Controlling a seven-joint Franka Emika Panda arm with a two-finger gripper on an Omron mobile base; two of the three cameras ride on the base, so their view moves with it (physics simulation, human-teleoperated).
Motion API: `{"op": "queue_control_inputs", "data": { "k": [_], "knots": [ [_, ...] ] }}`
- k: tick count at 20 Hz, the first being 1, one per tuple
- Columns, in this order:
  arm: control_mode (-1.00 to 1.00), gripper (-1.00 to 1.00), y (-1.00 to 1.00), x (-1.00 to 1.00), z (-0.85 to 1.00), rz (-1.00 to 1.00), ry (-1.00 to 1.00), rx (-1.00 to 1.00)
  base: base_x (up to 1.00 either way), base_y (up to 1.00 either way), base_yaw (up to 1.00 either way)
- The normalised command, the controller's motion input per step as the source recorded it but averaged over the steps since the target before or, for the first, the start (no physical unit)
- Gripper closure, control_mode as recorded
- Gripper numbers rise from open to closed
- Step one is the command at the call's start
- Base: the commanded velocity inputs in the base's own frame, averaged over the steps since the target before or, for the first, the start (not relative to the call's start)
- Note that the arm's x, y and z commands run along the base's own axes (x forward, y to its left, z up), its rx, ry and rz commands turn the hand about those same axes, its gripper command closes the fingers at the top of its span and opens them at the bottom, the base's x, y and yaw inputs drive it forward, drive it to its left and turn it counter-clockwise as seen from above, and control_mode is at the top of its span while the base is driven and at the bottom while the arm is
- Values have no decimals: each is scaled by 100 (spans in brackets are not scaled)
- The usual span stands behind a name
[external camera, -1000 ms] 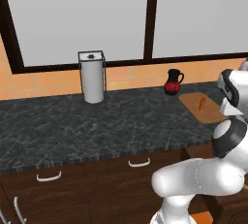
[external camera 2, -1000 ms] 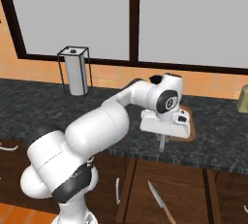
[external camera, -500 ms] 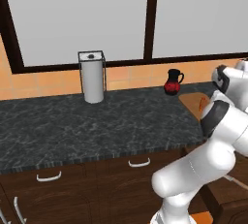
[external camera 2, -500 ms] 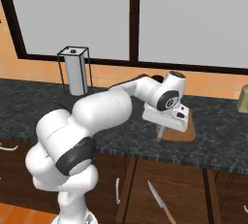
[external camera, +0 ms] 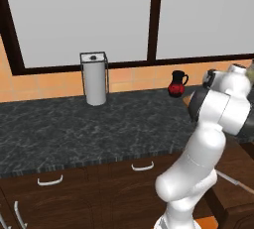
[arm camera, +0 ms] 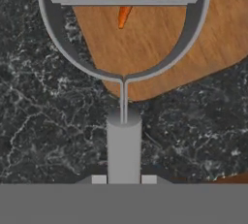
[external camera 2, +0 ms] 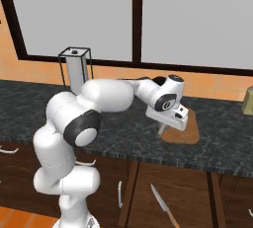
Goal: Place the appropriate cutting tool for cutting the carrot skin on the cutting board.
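Hand view, big to small: dark marbled tabletop (arm camera: 43, 121) all around, then the cutting board (arm camera: 160, 39) upper right, light-brown wood, rounded corner toward you. Next the peeler (arm camera: 123, 72): grey Y-frame, round stiff handle rising from between the two small finger tips (arm camera: 99, 180), blade bar across the top, its head hanging over the board's near corner. Smallest, the carrot (arm camera: 126, 6), orange, lying on the board and seen through the peeler's fork.

Right base view: the gripper (external camera 2: 170, 118) sits at the board's near edge with the peeler handle pointing down from it; a knife (external camera 2: 163, 206) lies down by the cabinets, not the tool you want. Left base view: a red-and-black jug (external camera: 176, 84) stands well behind.

Jaws look closed onto the peeler handle, but the contact itself is hidden at the frame bottom, so you judge it held, not certain.

Handling, as a guess: the peeler is light, rigid, smooth metal-like, so it can twist or slip in a pinch. The handle's mid-length is the right hold; avoid the thin fork and blade. You want it low before letting go, or it may roll off the board's corner.
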Motion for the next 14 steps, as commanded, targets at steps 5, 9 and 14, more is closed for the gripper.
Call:
{"op": "queue_control_inputs", "data": {
  "k": [5, 9, 14],
  "knots": [
    [-100, 100, -33, 56, -22, -8, 0, 0, 0, 0, 0],
    [-100, 100, -73, 41, -24, -4, 0, 0, 0, 0, 0],
    [-100, 100, -37, 43, -25, -5, 0, 0, 0, 0, 0]
  ]
}}
